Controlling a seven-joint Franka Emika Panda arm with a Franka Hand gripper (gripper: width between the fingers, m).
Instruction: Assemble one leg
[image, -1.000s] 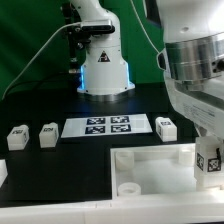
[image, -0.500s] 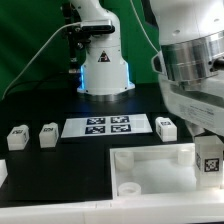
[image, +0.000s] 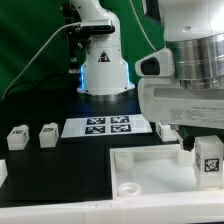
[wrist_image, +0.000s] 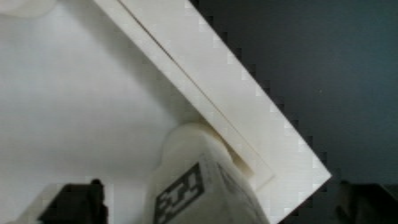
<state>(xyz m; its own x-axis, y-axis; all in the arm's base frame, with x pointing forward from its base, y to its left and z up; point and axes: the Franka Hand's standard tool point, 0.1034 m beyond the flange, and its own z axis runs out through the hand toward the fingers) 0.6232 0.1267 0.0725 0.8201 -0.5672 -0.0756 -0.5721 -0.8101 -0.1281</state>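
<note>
The gripper (wrist_image: 222, 204) has its jaws wide apart over the leg (image: 208, 160), which stands by the rim of the white tabletop (image: 150, 157), near the edge of the counter (image: 60, 170) on the exterior view's right.

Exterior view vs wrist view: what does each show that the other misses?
Only exterior: the white robot base, the thin flat white marker board, and three loose legs, small white plastic blocks with square tags.
Only wrist: the gripper open, its dark fingertips apart on either side of the standing leg, not touching it.
Both: the large white tray-like tabletop, that tagged standing leg at its rim, and the black table.
</note>
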